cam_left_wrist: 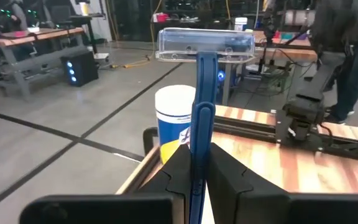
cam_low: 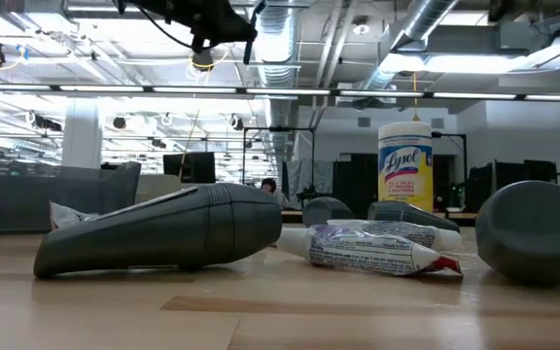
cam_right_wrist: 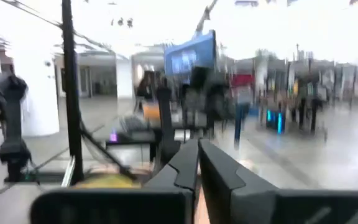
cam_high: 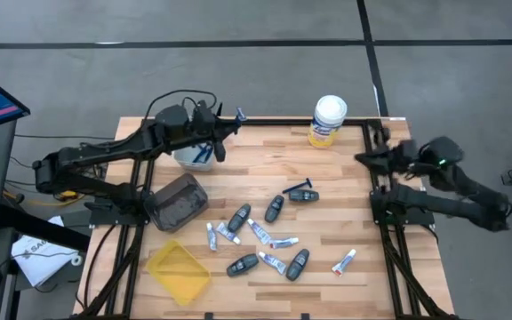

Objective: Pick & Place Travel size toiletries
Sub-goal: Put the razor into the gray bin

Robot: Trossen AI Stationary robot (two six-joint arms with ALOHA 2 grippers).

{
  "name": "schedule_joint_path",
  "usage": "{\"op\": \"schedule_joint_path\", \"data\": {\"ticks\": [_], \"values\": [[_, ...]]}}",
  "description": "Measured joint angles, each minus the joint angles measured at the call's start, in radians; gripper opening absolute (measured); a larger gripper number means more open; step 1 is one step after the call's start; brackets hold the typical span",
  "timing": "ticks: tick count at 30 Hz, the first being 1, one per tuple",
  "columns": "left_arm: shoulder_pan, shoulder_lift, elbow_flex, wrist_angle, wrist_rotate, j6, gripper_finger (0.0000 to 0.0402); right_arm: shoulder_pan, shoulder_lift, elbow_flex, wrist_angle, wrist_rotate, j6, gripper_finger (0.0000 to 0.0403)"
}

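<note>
While left pincer (cam_left_wrist: 191, 180) grips razor (cam_left_wrist: 205, 46), canister (cam_low: 404, 165) reads "Lysol".

Toiletries (cam_high: 269, 233) lie mid-table, the canister (cam_high: 328, 121) behind them, three bins (cam_high: 177, 201) to their left.

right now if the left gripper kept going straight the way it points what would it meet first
Probably the Lysol canister: in the left wrist view it stands straight ahead of the left gripper, whose jaws are shut on a blue razor. The razor's head would likely arrive first; depth is unclear.
</note>
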Motion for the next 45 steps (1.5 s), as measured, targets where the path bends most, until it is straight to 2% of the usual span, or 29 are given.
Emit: {"op": "schedule_joint_path", "data": {"ticks": [6, 10, 14, 19, 25, 30, 34, 42, 45], "values": [[0.042, -0.004, -0.115, 0.009, 0.003, -0.018, 0.0022, 0.000, -0.231, -0.259, 0.174, 0.043, 0.158, 0.0001], [0.073, -0.003, -0.217, 0.069, 0.003, -0.037, 0.0022, 0.002, -0.253, -0.351, 0.205, 0.037, 0.232, 0.0001], [0.110, -0.004, -0.318, 0.173, 0.003, -0.072, 0.0022, 0.018, -0.231, -0.387, 0.222, 0.032, 0.278, 0.0000], [0.188, -0.004, -0.405, 0.192, -0.034, -0.138, 0.0022, 0.027, -0.236, -0.388, 0.233, 0.035, 0.297, 0.0000], [0.269, -0.004, -0.477, 0.185, -0.190, -0.353, 0.0022, 0.026, -0.240, -0.391, 0.226, 0.035, 0.305, 0.0000], [0.304, -0.004, -0.496, 0.099, -0.196, -0.426, 0.0024, 0.026, -0.240, -0.391, 0.225, 0.035, 0.305, 0.0000], [0.304, -0.004, -0.497, 0.007, -0.195, -0.426, 0.0053, 0.026, -0.240, -0.391, 0.225, 0.036, 0.305, 0.0000], [0.301, -0.004, -0.497, -0.082, -0.218, -0.430, 0.0153, 0.026, -0.240, -0.391, 0.222, 0.067, 0.305, 0.0000], [0.301, -0.004, -0.497, -0.087, -0.212, -0.455, 0.0191, 0.026, -0.238, -0.391, 0.198, 0.140, 0.341, 0.0000]]}}
